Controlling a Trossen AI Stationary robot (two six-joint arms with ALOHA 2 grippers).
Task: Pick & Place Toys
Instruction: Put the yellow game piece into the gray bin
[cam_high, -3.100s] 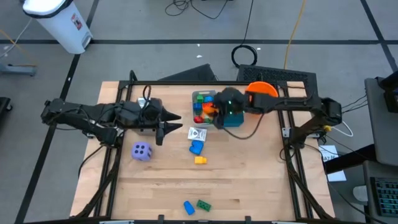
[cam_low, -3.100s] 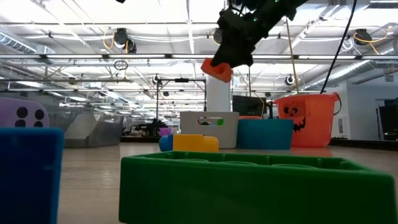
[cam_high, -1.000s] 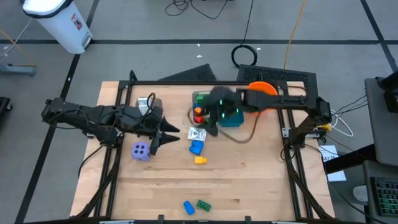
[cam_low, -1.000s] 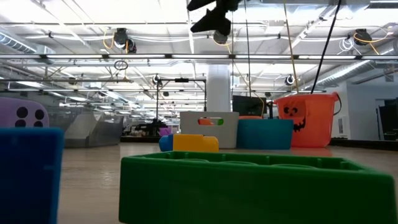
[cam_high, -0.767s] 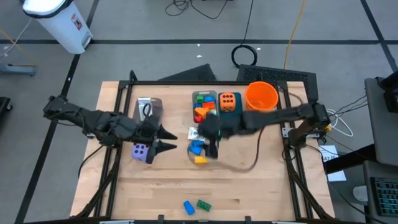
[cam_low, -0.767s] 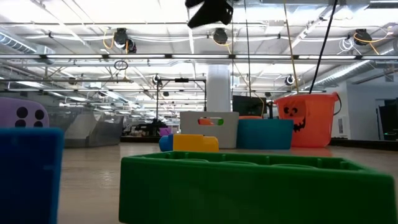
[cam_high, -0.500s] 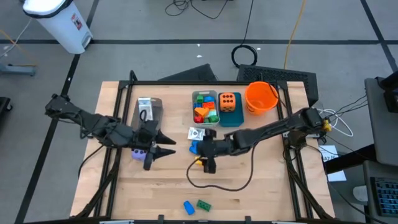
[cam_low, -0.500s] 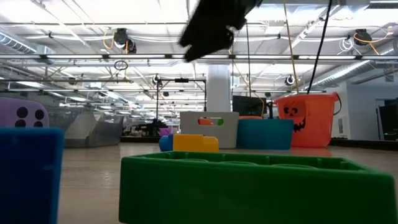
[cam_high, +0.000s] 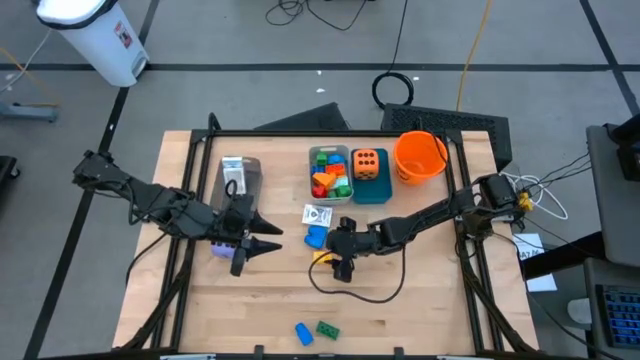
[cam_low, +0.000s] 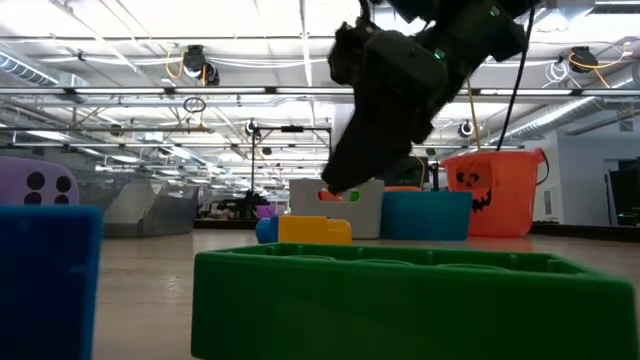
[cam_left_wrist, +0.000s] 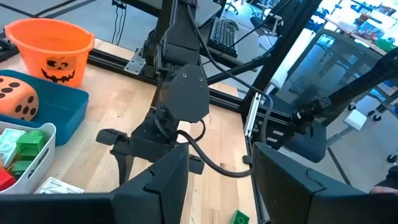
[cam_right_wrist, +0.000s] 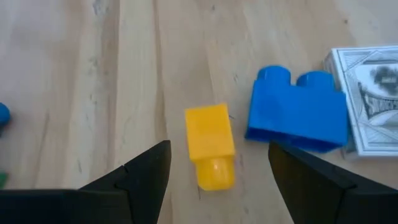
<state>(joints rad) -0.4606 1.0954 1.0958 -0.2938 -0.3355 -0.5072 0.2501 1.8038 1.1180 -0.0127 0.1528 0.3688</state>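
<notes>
A yellow brick (cam_right_wrist: 210, 152) lies on the wooden table between a blue brick (cam_right_wrist: 298, 118) and the near edge; a white printed packet (cam_right_wrist: 367, 118) lies beyond the blue one. My right gripper (cam_high: 338, 264) is open just above the yellow brick (cam_high: 320, 257), a finger on each side, touching nothing. My left gripper (cam_high: 268, 241) is open and empty, pointing toward the table's right. The purple die (cam_high: 222, 243) lies mostly hidden under its wrist. The orange die (cam_high: 368, 164) sits in the teal bin (cam_high: 372, 190).
A grey bin (cam_high: 313, 158) holds several bricks beside the teal bin. An orange bucket (cam_high: 419, 157) stands at the far right. A grey bin with a white box in it stands far left. A blue brick (cam_high: 302, 332) and a green brick (cam_high: 327, 329) lie near the near edge.
My right gripper has left the bins, gone toward the near edge and come down low over the yellow brick, still open. The orange die now sits in the teal bin. My left gripper has gone a little toward the near edge, over the purple die.
</notes>
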